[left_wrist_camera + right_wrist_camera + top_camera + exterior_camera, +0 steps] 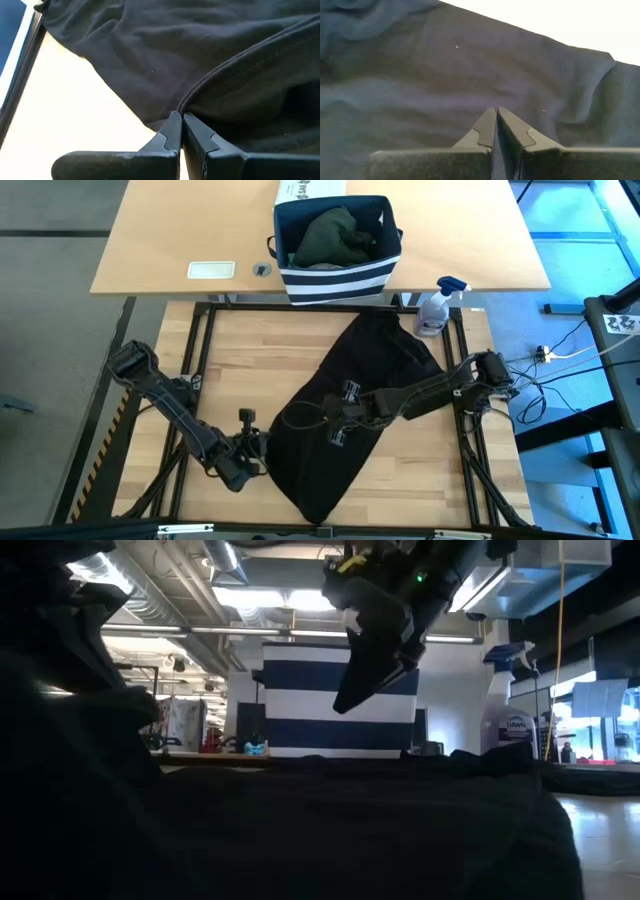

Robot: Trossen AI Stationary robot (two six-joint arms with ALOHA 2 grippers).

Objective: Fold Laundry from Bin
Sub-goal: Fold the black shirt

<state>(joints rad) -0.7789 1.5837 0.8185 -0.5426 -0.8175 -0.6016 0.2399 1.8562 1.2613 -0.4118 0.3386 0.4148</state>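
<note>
A black garment [350, 400] lies spread slantwise on the wooden table [240, 350], from near the spray bottle toward the near edge. At its left edge my left gripper [258, 458] is shut, tips on the cloth's hem [210, 85]. My right gripper [330, 418] is shut too. It hangs over the garment's middle [470, 75], and in the low view its fingers [342, 702] stand clear above the cloth. On the far table is the striped bin [335, 280], which holds a dark green garment [335, 235]. My left gripper pinches the black garment at its left edge, where a stitched hem [186, 102] runs into the fingertips. Only the free ends of the fingers meet the cloth. They slant down from the table's left side. One layer or several, I cannot tell.
A spray bottle [437, 310] stands at the table's far right corner, close to the garment's far end. A white printed box [310, 190] stands behind the bin, and a white card [211, 270] lies on the far table. Black frame rails [205, 330] border the worktop.
</note>
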